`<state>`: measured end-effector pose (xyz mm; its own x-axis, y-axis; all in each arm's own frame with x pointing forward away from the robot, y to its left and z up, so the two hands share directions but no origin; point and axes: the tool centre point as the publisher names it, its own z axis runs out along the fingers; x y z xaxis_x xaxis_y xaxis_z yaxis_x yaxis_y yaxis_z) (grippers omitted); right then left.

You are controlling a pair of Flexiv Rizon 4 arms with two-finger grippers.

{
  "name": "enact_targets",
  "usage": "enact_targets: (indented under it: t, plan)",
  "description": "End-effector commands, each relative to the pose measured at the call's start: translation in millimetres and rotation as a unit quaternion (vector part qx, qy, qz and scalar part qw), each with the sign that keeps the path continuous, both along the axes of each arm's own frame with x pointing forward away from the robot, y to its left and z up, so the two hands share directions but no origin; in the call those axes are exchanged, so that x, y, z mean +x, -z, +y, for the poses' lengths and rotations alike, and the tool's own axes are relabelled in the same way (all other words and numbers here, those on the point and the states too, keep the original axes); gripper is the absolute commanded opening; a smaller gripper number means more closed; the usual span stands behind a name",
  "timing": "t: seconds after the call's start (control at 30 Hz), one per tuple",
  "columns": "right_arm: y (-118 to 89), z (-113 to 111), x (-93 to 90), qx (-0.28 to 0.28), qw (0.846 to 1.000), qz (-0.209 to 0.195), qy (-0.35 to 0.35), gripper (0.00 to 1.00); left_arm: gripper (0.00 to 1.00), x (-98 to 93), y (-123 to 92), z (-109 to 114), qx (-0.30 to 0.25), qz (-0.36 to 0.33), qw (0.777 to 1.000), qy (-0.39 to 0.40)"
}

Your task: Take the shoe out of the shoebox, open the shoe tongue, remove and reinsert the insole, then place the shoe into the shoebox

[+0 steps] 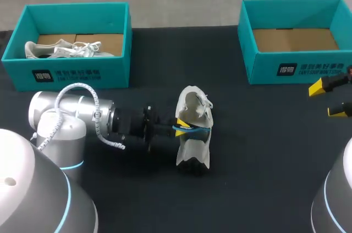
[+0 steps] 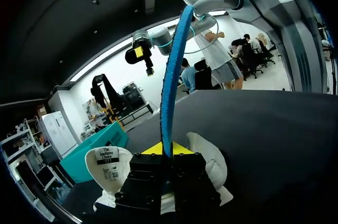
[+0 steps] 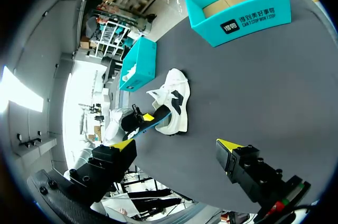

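Now left tool (image 1: 184, 125) pinches blue insole (image 2: 171, 76) edge-on at white shoe (image 1: 192, 109), mid-worktop (image 1: 264, 161). Right tool (image 3: 176, 145) wide, empty, near right shoebox (image 1: 297, 68). Insole likely thin, light, floppy: grip heel end, feed toe first.

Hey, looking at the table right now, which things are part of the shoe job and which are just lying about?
In the job: white shoe, blue insole gripped by the left tool, probably the empty shoebox.
Lying about: spare shoe, and the other shoebox holding it.
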<state>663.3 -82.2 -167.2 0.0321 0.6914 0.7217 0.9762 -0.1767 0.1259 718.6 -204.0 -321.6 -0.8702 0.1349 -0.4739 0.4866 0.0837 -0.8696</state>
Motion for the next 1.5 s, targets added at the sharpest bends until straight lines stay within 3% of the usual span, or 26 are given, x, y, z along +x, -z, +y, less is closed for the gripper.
enact_targets:
  t: [0.03,0.7,0.77,0.83,0.93,1.17,1.27,1.33,1.5]
  plan:
    - [-1.1,-0.3,-10.5,-0.002,1.0,-0.014,0.016,1.0,0.0,6.5,6.0,-3.6,0.007,-0.004,1.0,-0.003]
    - [-1.1,-0.3,-10.5,-0.002,1.0,-0.014,0.016,1.0,0.0,21.0,22.0,0.1,0.021,0.011,0.999,-0.033]
    - [-1.1,-0.3,-10.5,-0.002,1.0,-0.014,0.016,1.0,0.07,18.9,19.1,-0.7,0.021,0.011,0.999,-0.033]
    - [-1.1,-0.3,-10.5,-0.002,1.0,-0.014,0.016,1.0,0.27,16.4,15.4,-0.6,0.019,0.009,0.999,-0.031]
    - [-1.1,-0.3,-10.5,-0.002,1.0,-0.014,0.016,1.0,0.3,12.4,10.6,0.3,0.019,0.004,0.999,-0.028]
    - [-1.1,-0.3,-10.5,-0.002,1.0,-0.014,0.016,1.0,0.2,5.1,4.9,-5.3,0.022,-0.004,1.0,-0.014]
    - [-1.1,-0.3,-10.5,-0.002,1.0,-0.014,0.016,1.0,0.12,6.0,8.1,-9.8,0.03,-0.002,1.0,-0.008]
    - [-1.1,-0.3,-10.5,-0.002,1.0,-0.014,0.016,1.0,0.0,8.3,11.3,-11.7,0.036,0.0,0.999,-0.007]
    - [-1.1,-0.3,-10.5,-0.002,1.0,-0.014,0.016,1.0,0.0,13.9,19.4,-14.6,0.05,-0.006,0.999,-0.011]
